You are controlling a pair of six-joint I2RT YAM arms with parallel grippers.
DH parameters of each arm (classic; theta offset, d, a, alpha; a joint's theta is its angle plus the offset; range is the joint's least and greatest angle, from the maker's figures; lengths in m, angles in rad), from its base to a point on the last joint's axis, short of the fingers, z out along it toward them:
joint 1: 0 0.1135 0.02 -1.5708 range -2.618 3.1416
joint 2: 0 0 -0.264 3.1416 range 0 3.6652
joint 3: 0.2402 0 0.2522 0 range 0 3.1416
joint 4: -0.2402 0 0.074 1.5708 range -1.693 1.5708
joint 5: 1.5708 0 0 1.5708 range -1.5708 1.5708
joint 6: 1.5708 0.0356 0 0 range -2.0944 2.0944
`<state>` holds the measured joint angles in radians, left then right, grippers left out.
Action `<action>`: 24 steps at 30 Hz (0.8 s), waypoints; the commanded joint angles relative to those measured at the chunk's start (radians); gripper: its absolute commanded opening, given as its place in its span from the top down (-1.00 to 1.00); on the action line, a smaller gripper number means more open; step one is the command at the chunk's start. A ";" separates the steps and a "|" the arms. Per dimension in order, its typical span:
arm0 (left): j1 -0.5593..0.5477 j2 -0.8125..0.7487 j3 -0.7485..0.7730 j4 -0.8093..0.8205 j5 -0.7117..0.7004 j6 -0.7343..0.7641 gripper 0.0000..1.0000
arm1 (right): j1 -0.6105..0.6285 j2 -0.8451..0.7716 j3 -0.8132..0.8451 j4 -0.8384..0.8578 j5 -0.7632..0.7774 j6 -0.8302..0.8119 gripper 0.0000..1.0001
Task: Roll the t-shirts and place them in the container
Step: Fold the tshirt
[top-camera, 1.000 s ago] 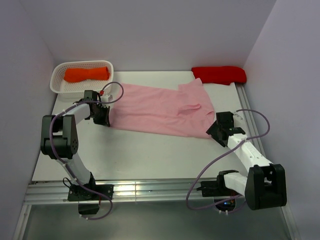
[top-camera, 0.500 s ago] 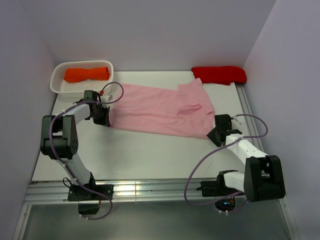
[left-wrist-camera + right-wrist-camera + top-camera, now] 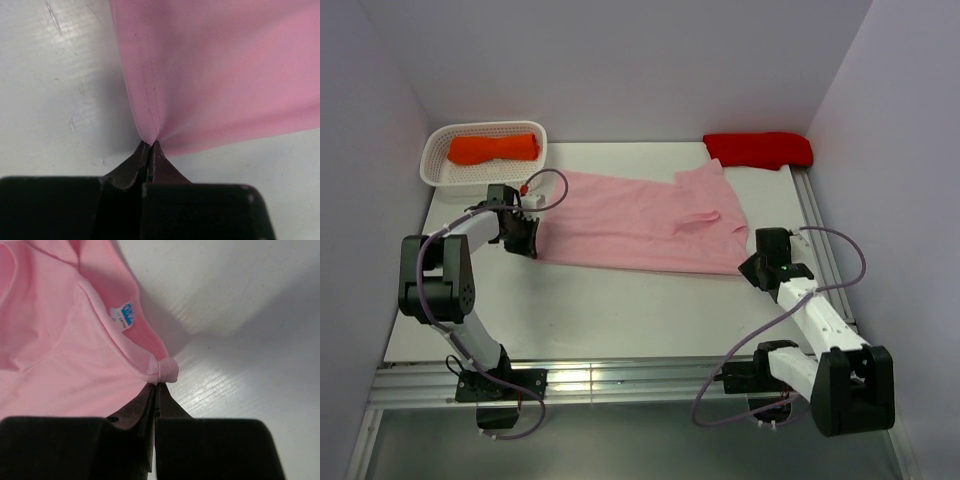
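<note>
- My left tool is pinched shut on the hem corner of the pink t-shirt. In the left wrist view the jaws meet with the cloth puckered between them.
- My right tool is likewise clamped tight on the shirt's neck edge. In its own view the collar band bunches at the tips, with the label just beyond at 11 o'clock.
- The shirt lies flat on the surface and spans the gap between my two tools. Its long axis runs from 9 o'clock to 3 o'clock, hem at the 9 end and neck at the 3 end.
- From the left tool the cloth spreads away towards 3 o'clock, and from the right tool towards 9 and 10 o'clock. Each arm touches its own end, so neither is nearer.
- One sleeve juts towards 12 o'clock near the neck end.
- I judge that a roll must run along that 9-to-3 axis, so the two ends need to stay level and taut.
- The orange t-shirt sits in the basket at 10 o'clock. The red t-shirt lies at 1 o'clock, near the sleeve.
</note>
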<state>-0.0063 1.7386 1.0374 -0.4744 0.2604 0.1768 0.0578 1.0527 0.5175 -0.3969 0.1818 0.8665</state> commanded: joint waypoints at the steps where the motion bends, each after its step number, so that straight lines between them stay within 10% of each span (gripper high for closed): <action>1: 0.003 -0.037 -0.039 -0.107 -0.056 0.055 0.99 | -0.007 -0.072 -0.007 -0.109 -0.001 -0.014 1.00; 24: 0.003 -0.247 -0.189 -0.245 -0.089 0.118 0.99 | -0.004 -0.603 -0.105 -0.503 -0.177 0.037 0.86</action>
<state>-0.0063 1.5330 0.8555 -0.6827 0.1925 0.2668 0.0582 0.4591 0.3855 -0.8433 0.0147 0.9016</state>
